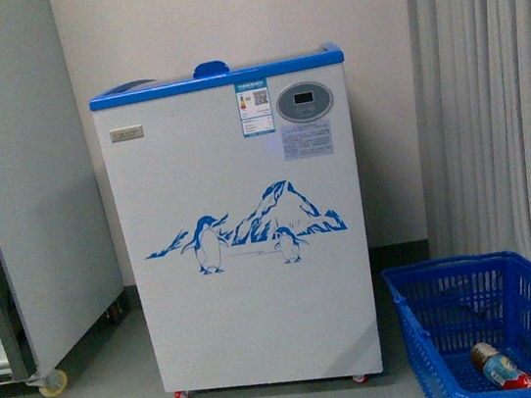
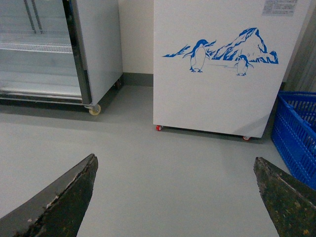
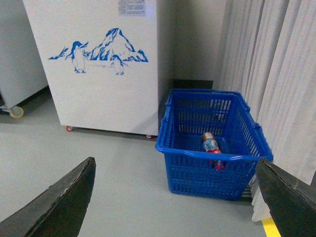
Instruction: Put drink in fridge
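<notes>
Colour-bar sticker: on the fridge front, print too small for me to read.
Pale notice: fridge front, illegible.
Nameplate: blurred.
Label of the drink: no letters I can make out.

End effector fingers are dark, scuffed wedges.

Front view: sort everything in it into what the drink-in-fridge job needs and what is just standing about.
Job: drink; fridge, white with penguins; blue basket, since the drink lies in it.
Just standing about: tall grey cabinet; curtain.
</notes>
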Controlling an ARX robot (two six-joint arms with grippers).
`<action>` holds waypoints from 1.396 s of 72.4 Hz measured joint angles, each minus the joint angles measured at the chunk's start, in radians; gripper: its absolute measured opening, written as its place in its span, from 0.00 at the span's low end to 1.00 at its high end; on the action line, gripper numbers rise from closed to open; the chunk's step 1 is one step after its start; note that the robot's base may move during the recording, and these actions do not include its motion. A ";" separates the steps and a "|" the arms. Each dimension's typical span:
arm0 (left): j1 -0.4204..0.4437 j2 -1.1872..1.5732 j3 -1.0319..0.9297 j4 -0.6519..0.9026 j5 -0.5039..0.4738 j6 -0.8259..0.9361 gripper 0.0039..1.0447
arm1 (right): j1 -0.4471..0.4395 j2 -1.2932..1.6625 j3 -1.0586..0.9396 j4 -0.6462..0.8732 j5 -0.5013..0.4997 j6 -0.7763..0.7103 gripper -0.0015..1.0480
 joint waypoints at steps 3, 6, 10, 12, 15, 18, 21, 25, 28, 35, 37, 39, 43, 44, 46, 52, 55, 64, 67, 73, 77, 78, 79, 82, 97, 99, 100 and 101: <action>0.000 0.000 0.000 0.000 0.000 0.000 0.92 | 0.000 0.000 0.000 0.000 0.000 0.000 0.93; 0.000 0.000 0.000 0.000 0.000 0.000 0.92 | 0.000 0.000 0.000 0.000 0.000 0.000 0.93; 0.000 0.000 0.000 0.000 0.000 0.000 0.92 | 0.000 0.000 0.000 0.000 0.000 0.000 0.93; 0.000 0.000 0.000 0.000 0.000 0.000 0.92 | 0.000 0.000 0.000 0.000 0.000 0.000 0.93; 0.000 0.000 0.000 0.000 0.000 0.000 0.92 | 0.000 0.000 0.000 0.000 0.000 0.000 0.93; 0.000 0.000 0.000 0.000 0.000 0.000 0.92 | 0.000 0.000 0.000 0.000 0.000 0.000 0.93; 0.000 0.000 0.000 0.000 0.000 0.000 0.92 | 0.000 0.000 0.000 0.000 0.000 0.000 0.93; 0.000 0.000 0.000 0.000 0.000 0.000 0.92 | 0.000 0.000 0.000 0.000 0.000 0.000 0.93; 0.000 0.000 0.000 0.000 0.000 0.000 0.92 | 0.000 0.000 0.000 0.000 0.000 0.000 0.93; 0.000 0.000 0.000 0.000 0.000 0.000 0.92 | 0.000 0.000 0.000 0.000 0.000 0.000 0.93; 0.000 0.000 0.000 0.000 0.000 0.000 0.92 | 0.000 0.000 0.000 0.000 0.000 0.000 0.93; 0.000 0.000 0.000 0.000 0.000 0.000 0.92 | 0.000 0.000 0.000 0.000 0.000 0.000 0.93; 0.000 0.000 0.000 0.000 0.000 0.000 0.92 | 0.000 0.000 0.000 0.000 0.000 0.000 0.93; 0.000 0.000 0.000 0.000 0.000 0.000 0.92 | 0.000 0.000 0.000 0.000 0.000 0.000 0.93; 0.000 0.000 0.000 0.000 0.000 0.000 0.92 | 0.000 0.000 0.000 0.000 0.000 0.000 0.93; 0.000 0.000 0.000 0.000 0.000 0.000 0.92 | 0.000 0.000 0.000 0.000 0.000 0.000 0.93; 0.000 0.000 0.000 0.000 0.000 0.000 0.92 | 0.000 0.000 0.000 0.000 0.000 0.000 0.93; 0.000 0.000 0.000 0.000 0.000 0.000 0.92 | 0.000 0.000 0.000 0.000 0.000 0.000 0.93; 0.000 0.000 0.000 0.000 0.000 0.000 0.92 | 0.000 0.000 0.000 0.000 0.000 0.000 0.93; 0.000 0.000 0.000 0.000 0.000 0.000 0.92 | 0.000 0.000 0.000 0.000 0.000 0.000 0.93; 0.000 0.000 0.000 0.000 0.000 0.000 0.92 | 0.000 0.000 0.000 0.000 0.000 0.000 0.93; 0.000 0.000 0.000 0.000 0.000 0.000 0.92 | 0.000 0.000 0.000 0.000 0.000 0.000 0.93; 0.000 0.000 0.000 0.000 0.000 0.000 0.92 | 0.000 0.000 0.000 0.000 0.000 0.000 0.93; 0.000 0.000 0.000 0.000 0.000 0.000 0.92 | 0.000 0.000 0.000 0.000 0.000 0.000 0.93; 0.000 0.000 0.000 0.000 0.000 0.000 0.92 | 0.000 0.000 0.000 0.000 0.000 0.000 0.93; 0.000 0.000 0.000 0.000 0.000 0.000 0.92 | 0.000 0.000 0.000 0.000 0.000 0.000 0.93; 0.000 0.000 0.000 0.000 0.000 0.000 0.92 | 0.000 0.000 0.000 0.000 0.000 0.000 0.93; 0.000 0.000 0.000 0.000 0.000 0.000 0.92 | 0.000 0.000 0.000 0.000 0.000 0.000 0.93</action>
